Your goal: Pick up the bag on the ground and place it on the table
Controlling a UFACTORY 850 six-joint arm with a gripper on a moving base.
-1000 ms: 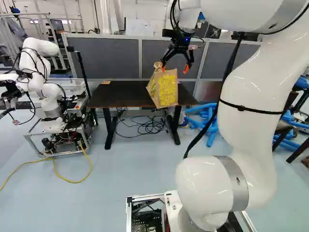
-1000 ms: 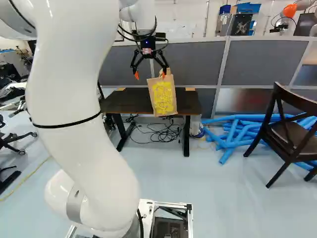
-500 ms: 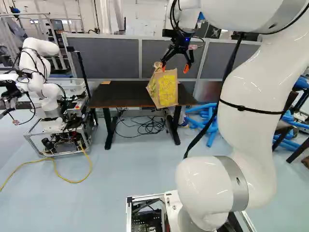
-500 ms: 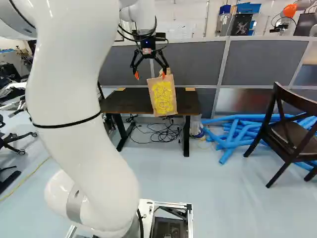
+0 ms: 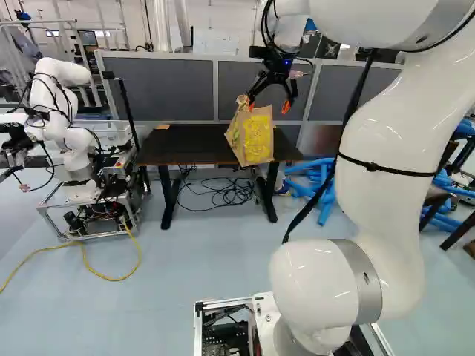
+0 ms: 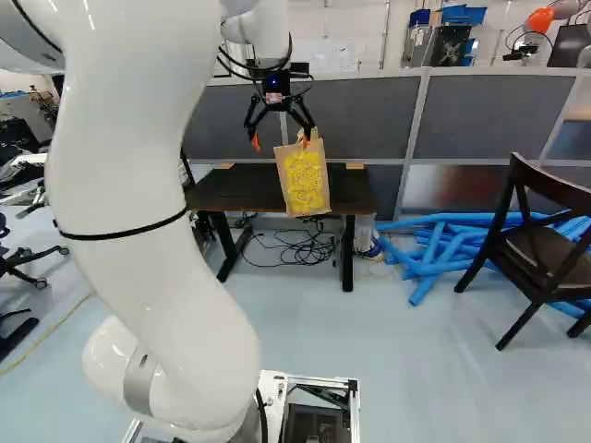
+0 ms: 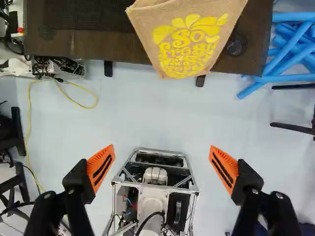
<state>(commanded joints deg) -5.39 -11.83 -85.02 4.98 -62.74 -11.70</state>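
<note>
My black gripper (image 5: 269, 106) hangs from the arm above the dark table's front side, its orange-padded fingers wide apart. In the wrist view the gripper (image 7: 162, 151) is open, with nothing between its fingers. Ahead of them is the tan bag (image 7: 189, 42) with yellow print, its lower part reaching past the front edge of the dark table (image 7: 88, 42). The left base view shows the bag (image 5: 257, 139) leaning at the front of the table (image 5: 182, 145), with its top close to one fingertip; whether they touch I cannot tell. How the bag's underside rests is hidden.
Another robot (image 5: 63, 141) stands at the left of the left base view, a yellow cable (image 5: 89, 268) on the floor before it. Black cables (image 5: 226, 194) lie under the table. Blue tubes (image 6: 443, 242) and a dark chair (image 6: 536, 235) are at the right. Grey partitions (image 6: 489, 115) stand behind.
</note>
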